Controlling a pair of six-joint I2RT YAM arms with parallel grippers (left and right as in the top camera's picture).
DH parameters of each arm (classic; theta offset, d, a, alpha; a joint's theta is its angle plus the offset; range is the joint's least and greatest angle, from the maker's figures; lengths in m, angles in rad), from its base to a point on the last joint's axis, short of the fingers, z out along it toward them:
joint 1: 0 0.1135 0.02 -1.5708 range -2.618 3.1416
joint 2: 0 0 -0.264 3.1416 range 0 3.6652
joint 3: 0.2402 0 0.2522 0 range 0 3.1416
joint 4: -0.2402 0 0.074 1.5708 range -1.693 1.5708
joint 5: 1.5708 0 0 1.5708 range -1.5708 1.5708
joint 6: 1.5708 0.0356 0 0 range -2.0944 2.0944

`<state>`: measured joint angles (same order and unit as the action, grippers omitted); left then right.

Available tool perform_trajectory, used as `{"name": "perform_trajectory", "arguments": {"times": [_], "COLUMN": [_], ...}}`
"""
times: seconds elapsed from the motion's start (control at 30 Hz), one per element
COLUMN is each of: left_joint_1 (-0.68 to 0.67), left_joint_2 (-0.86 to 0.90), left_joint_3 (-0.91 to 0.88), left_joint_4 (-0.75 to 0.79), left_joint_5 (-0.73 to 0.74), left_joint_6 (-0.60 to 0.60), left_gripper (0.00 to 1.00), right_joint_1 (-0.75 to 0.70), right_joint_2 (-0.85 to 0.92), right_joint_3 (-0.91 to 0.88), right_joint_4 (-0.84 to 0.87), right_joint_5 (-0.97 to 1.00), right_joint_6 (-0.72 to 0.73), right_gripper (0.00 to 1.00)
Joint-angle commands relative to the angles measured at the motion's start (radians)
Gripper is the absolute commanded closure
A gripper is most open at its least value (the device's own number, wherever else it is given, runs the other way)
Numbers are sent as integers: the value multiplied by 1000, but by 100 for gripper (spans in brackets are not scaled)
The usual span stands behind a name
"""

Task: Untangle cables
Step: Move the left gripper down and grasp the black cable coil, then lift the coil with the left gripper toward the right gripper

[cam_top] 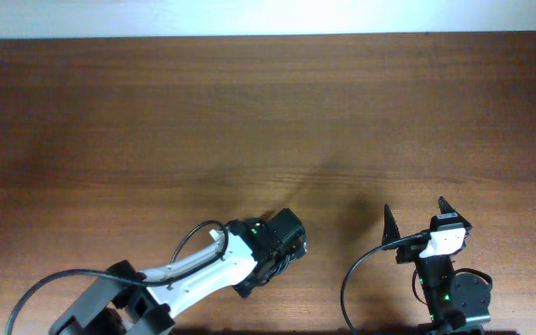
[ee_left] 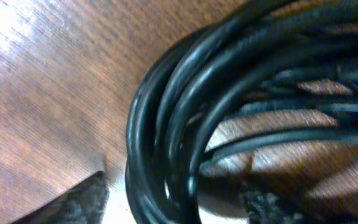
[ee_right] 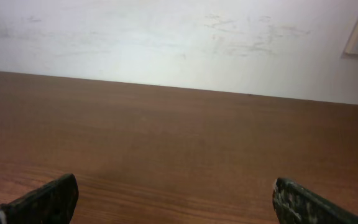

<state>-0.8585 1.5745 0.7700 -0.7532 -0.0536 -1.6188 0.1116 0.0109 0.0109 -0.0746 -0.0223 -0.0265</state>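
Observation:
The cables point(ee_left: 166, 112) fill the left wrist view as a coil of several glossy black cords lying on the wooden table point(cam_top: 249, 112). My left gripper point(ee_left: 173, 199) straddles the coil's left bend. One finger point(ee_left: 73, 202) stands left of it and the other finger point(ee_left: 266, 208) right of it, with a strip of table showing on both sides. In the overhead view the left gripper point(cam_top: 282, 244) points down near the front middle and hides most of the coil. My right gripper point(cam_top: 415, 216) is open and empty to the right, apart from the cables.
The thick black arm cords point(cam_top: 194, 237) loop beside the left arm, and another point(cam_top: 347, 279) curves by the right arm base. A white wall point(ee_right: 166, 37) rises behind the table's far edge. The right wrist view shows bare wood point(ee_right: 179, 137) ahead and the wall behind it.

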Motion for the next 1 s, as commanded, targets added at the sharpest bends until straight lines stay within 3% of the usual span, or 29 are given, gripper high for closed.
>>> {"name": "perform_trajectory", "arguments": {"times": [0.0,0.07,0.17,0.2,0.23,0.27,0.3,0.37,0.43,0.57,0.73,0.9,0.97], "left_joint_1": [-6,-6,-5,-2,4,10,11,11,11,11,11,10,11], "left_joint_2": [21,21,21,20,18,16,16,16,0,-116,-269,-305,-357], "left_joint_3": [-4,-4,-3,-2,10,29,38,43,48,100,101,101,101], "left_joint_4": [11,12,13,21,37,43,43,61,65,76,261,370,435], "left_joint_5": [-3,-3,-8,-23,-36,-69,-88,-175,-251,-411,-549,-542,-320], "left_joint_6": [-9,-8,3,55,148,265,314,428,652,923,1349,1684,1782], "left_gripper": [39,46,42,43,52,96,100,100,100,100,100,100,100], "right_joint_1": [6,6,6,6,6,6,6,6,6,6,6,6,6], "right_joint_2": [-7,-7,-7,-7,-7,-7,-7,-7,-7,-7,-7,-7,-7], "right_joint_3": [-5,-5,-5,-5,-5,-5,-5,-5,-5,-5,-5,-5,-5], "right_joint_4": [-5,-5,-5,-5,-5,-5,-5,-5,-5,-5,-5,-5,-5], "right_joint_5": [9,9,9,9,9,9,9,9,9,9,8,9,9], "right_joint_6": [0,0,0,0,0,0,0,0,0,0,0,0,0], "right_gripper": [1,1,1,1,1,1,1,1,1,1,1,1,1]}}
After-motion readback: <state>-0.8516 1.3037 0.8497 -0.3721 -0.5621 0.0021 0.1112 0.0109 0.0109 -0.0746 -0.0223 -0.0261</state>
